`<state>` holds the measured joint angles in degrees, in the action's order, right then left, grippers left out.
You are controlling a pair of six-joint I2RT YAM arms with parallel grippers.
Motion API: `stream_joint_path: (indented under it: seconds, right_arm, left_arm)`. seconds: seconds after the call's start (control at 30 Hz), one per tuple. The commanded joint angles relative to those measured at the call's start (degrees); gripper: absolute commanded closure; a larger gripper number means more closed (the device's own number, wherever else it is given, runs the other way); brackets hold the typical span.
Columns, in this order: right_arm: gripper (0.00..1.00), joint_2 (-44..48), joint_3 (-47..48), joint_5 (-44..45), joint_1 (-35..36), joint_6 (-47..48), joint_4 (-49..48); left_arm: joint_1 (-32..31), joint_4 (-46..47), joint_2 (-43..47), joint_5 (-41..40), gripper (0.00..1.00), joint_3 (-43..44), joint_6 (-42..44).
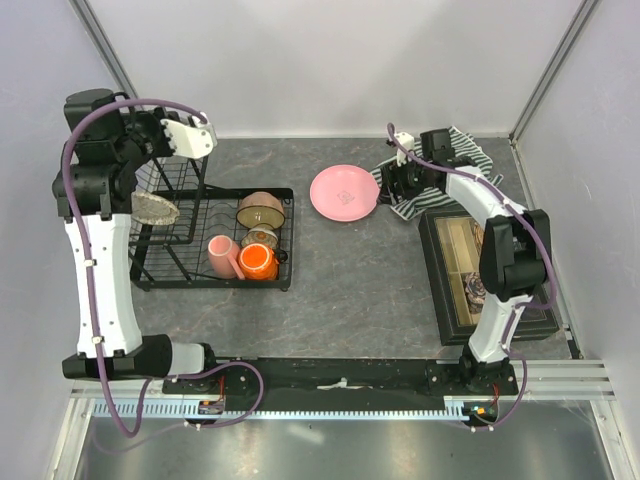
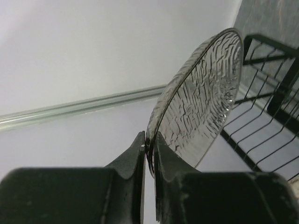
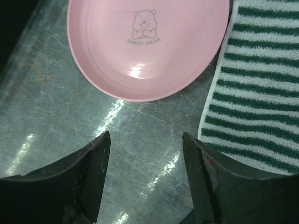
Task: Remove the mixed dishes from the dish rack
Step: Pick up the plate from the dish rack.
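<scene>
From my remote seat, nearest on the right edge of the table lies the dark compartmented box [image 1: 480, 275]. Toward the left edge stands the dish rack [image 1: 165, 272], and in its flat tray section the pink mug [image 1: 220, 256] lies beside the orange mug [image 1: 257, 262]; just past them sits the small floral bowl [image 1: 260, 238], then the tan-brown bowl [image 1: 260, 208]. My left gripper [image 2: 150, 140] is clenched on the rim of a clear, rippled glass plate [image 2: 201, 102], holding it on edge and tilted over the rack's taller basket end. Farther out, around the table's middle, the pink round plate [image 3: 149, 46] rests flat on the surface, my right gripper [image 3: 145, 137] hanging released just short of it, jaws spread wide. A green-striped cloth [image 3: 261, 93] lies just beside the plate, toward the far right corner.
</scene>
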<state>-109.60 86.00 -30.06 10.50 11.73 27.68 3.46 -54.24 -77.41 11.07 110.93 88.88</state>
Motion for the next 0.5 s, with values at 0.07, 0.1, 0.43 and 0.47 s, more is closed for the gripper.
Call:
stream_joint_path:
  seconds: [0.07,0.1,0.43,0.47]
  right_arm:
    - [0.27,9.40,7.68,-5.70,1.01,-4.33,-1.40]
    - [0.25,10.02,8.48,-6.32,1.36,-4.95,-1.40]
    - [0.19,13.72,20.43,-5.80,12.95,-11.19,-1.84]
    - [0.19,13.28,22.53,-5.80,13.40,-11.55,-1.84]
  left_arm:
    - [-0.21,3.61,2.96,15.36,0.99,2.53,-25.05]
    - [-0.30,3.61,3.22,16.78,0.98,2.36,-27.42]
    - [-2.84,6.59,1.65,33.75,0.98,-1.60,-55.01]
    - [-2.76,6.78,0.86,34.80,0.98,-1.95,-56.09]
